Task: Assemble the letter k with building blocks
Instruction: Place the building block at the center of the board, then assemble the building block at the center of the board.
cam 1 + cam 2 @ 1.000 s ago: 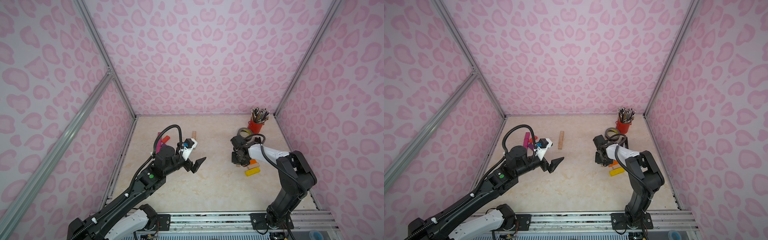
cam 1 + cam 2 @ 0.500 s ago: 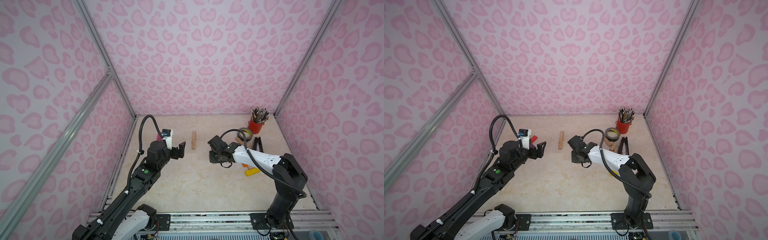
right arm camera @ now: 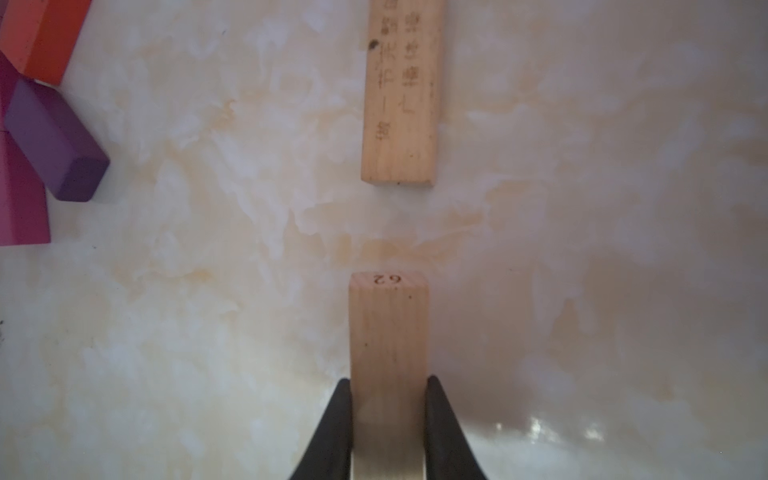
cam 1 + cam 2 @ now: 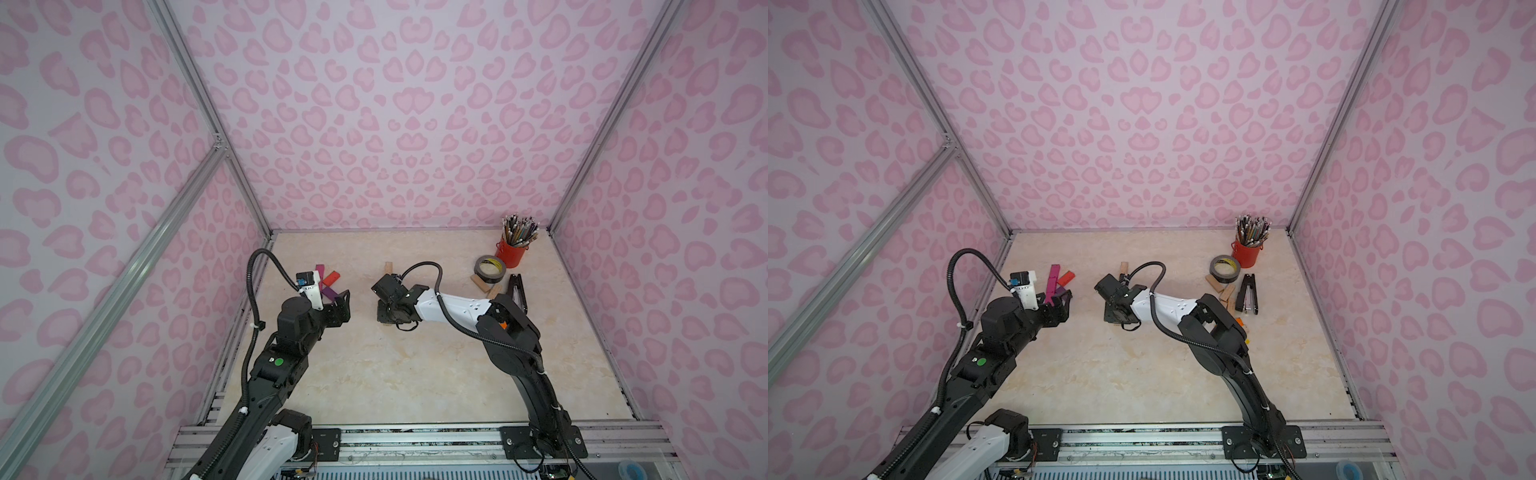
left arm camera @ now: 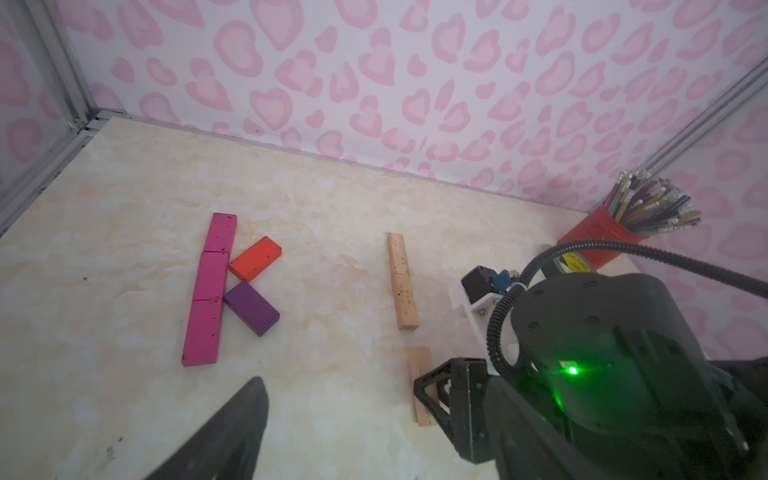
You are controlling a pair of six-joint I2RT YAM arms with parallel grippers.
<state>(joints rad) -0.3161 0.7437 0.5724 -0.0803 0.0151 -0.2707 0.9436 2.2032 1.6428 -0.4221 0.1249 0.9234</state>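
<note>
A coloured letter lies at the back left: a magenta column (image 5: 210, 291) of three blocks, with a red block (image 5: 255, 257) and a purple block (image 5: 251, 307) slanting off it. My left gripper (image 4: 340, 303) hangs open and empty just in front of it; both of its fingers (image 5: 237, 428) show in the left wrist view. Mid-table two plain wood blocks (image 5: 401, 282) form a straight column. My right gripper (image 3: 388, 380) is shut on a third wood block (image 3: 388, 324), held low in line with that column, a small gap short of its near end.
At the back right stand a red pencil cup (image 4: 513, 251), a grey tape roll (image 4: 490, 268) and a black stapler (image 4: 517, 291), with loose wood blocks (image 4: 480, 284) beside the roll. An orange block (image 4: 504, 325) peeks out behind the right arm. Pink walls close three sides.
My right gripper has carried the wood block leftward from the pile to the wood column. My left gripper has drawn back to the left, near the coloured letter.
</note>
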